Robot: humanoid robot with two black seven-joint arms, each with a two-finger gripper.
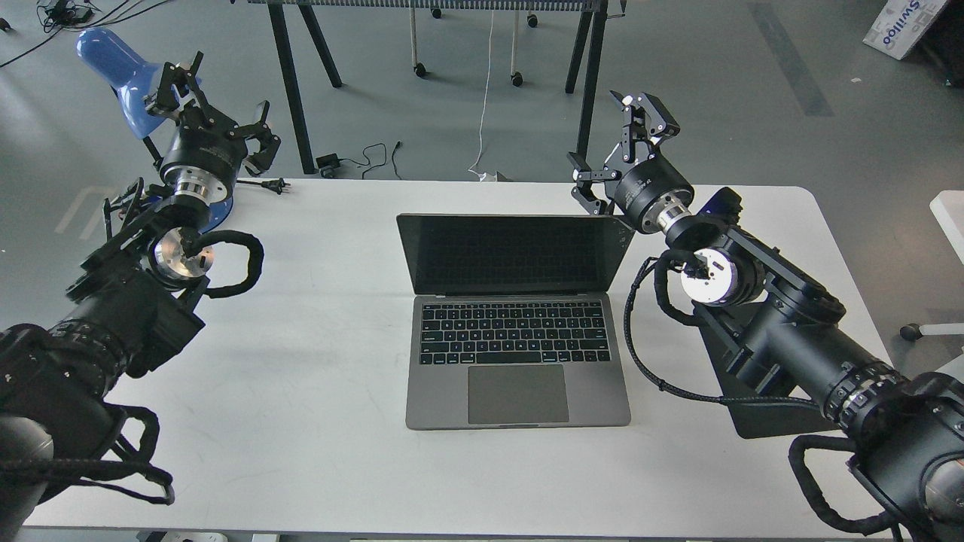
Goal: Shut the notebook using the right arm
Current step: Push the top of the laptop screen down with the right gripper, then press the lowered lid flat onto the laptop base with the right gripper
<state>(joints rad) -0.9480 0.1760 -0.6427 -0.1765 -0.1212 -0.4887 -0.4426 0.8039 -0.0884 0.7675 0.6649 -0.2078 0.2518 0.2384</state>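
Notebook [518, 324] open at centre of white table [316, 421], lid upright and tilted back, black screen dark, keyboard and trackpad exposed. Base square to near table edge; bare tabletop on left, in front and behind. Lid's upper right corner close beside right arm's wrist, contact not discernible.

Right gripper [614, 143] raised just beyond and to the right of that corner, over far table edge; fingers spread wide, holding nothing, one finger angled up, the other down toward lid. Right arm [761, 301] entering from lower right, silver wrist disc facing viewer, corrugated cable looping down beside notebook's right edge, small blue part behind wrist. Black pad [761, 421] flat under arm, mostly hidden, well right of notebook base.

Left gripper [218, 105] at far left corner of table, well apart from notebook, fingers splayed wide, empty. Left arm [113, 316] along left table edge. Blue lamp [128, 68] behind left gripper, partly hidden.

Beyond far edge: grey floor, black legs of second table [290, 83], white cable [486, 90] hanging to floor, black plug [276, 183] lying on far left table edge.
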